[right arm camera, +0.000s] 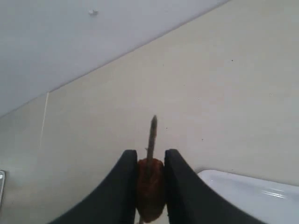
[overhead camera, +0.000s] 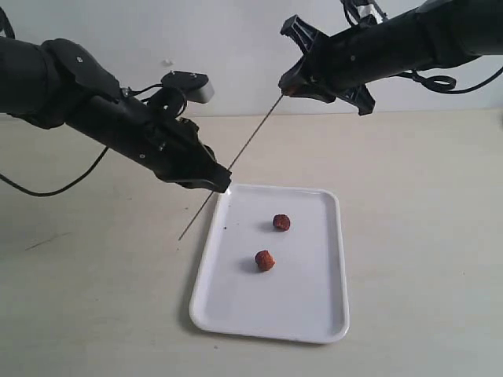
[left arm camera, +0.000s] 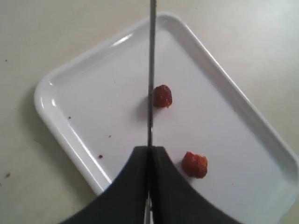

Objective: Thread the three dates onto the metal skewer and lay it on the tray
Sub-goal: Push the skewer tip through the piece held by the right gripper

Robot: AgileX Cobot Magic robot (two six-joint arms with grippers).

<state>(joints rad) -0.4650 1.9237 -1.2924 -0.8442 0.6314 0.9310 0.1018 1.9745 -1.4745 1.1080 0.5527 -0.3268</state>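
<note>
1. My left gripper is clamped tight on the metal skewer, which slants up from it to my right gripper.
2. My right gripper is partly closed, pinching one date; the skewer's tip pokes out beyond that fruit.
3. Below my left gripper lies the tray, with a second date and a third date apart on it.

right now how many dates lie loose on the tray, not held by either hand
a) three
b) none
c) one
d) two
d: one date and a second date lie loose on the tray, while the third date is pinched in the right hand with the skewer tip showing past it.
</note>
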